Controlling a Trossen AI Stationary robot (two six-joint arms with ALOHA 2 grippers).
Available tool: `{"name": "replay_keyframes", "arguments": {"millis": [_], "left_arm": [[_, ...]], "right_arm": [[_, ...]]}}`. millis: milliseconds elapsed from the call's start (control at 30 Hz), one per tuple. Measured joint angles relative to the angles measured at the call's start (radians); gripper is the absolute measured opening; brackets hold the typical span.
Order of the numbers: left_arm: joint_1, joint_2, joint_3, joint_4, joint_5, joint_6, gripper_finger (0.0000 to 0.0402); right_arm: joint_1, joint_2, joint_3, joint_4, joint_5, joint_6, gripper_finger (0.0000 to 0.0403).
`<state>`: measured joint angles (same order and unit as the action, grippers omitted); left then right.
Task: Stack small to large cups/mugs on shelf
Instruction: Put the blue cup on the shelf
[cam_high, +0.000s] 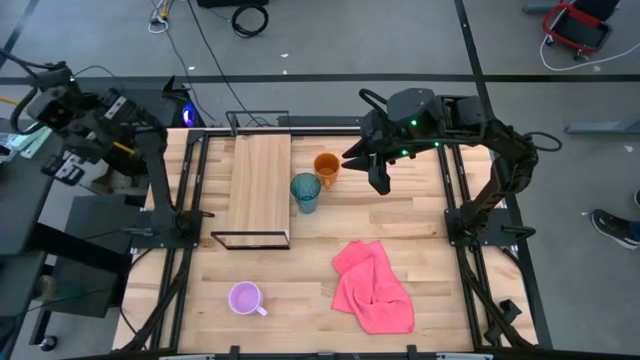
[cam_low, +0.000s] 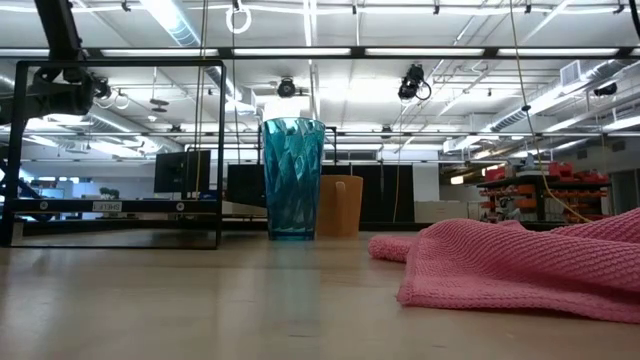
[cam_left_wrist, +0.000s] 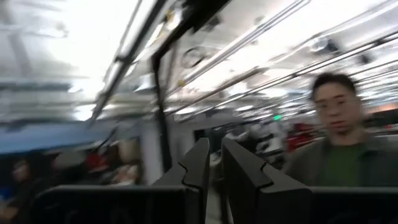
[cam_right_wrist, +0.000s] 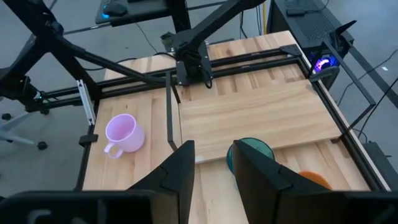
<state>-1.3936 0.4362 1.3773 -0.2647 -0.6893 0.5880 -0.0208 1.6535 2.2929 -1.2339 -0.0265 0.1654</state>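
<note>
The light-wood shelf (cam_high: 260, 178) on its black frame stands at the table's far left. The teal tumbler (cam_high: 306, 192) stands upright on the table by the shelf's right edge, and the orange mug (cam_high: 326, 166) stands just beyond it. The lilac mug (cam_high: 245, 298) stands on the table near the front edge. My right gripper (cam_high: 381, 183) hovers to the right of the orange mug, open and empty; its wrist view shows the tumbler (cam_right_wrist: 252, 149) and the shelf plank (cam_right_wrist: 255, 115) ahead. My left gripper (cam_left_wrist: 214, 171) is raised off the table's far left corner, with a narrow gap, empty.
A crumpled pink cloth (cam_high: 372, 285) lies on the table's near right part. Black arm frames run along both table sides (cam_high: 455, 215). A person (cam_left_wrist: 336, 143) shows in the room in the left wrist view.
</note>
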Motion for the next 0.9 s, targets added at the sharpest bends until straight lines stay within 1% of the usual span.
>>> {"name": "replay_keyframes", "arguments": {"millis": [100,167,333,500,700,900], "left_arm": [[0.031,0.0,0.0,-0.001,-0.083,-0.005,0.0052],[0.061,0.0,0.0,-0.002,-0.12,0.001,0.0053],[0.188,0.002,0.0,-0.004,-0.128,0.006,0.0048],[0.372,0.002,0.0,-0.047,-0.13,-0.076,0.0046],[0.636,0.002,0.0,-0.126,-0.129,-0.189,0.005],[0.908,0.0,0.0,-0.139,-0.13,-0.203,0.0052]], "right_arm": [[0.0,0.0,0.0,0.0,0.0,0.0,0.0117],[0.0,0.0,0.0,0.0,0.0,0.0,0.0117],[0.005,0.0,0.0,0.0,-0.001,-0.001,0.0117],[0.005,0.0,0.0,0.0,-0.004,-0.003,0.0117],[0.005,0.0,0.0,0.0,-0.005,-0.011,0.0117],[0.005,0.0,0.0,-0.011,-0.027,-0.011,0.0116]]}}
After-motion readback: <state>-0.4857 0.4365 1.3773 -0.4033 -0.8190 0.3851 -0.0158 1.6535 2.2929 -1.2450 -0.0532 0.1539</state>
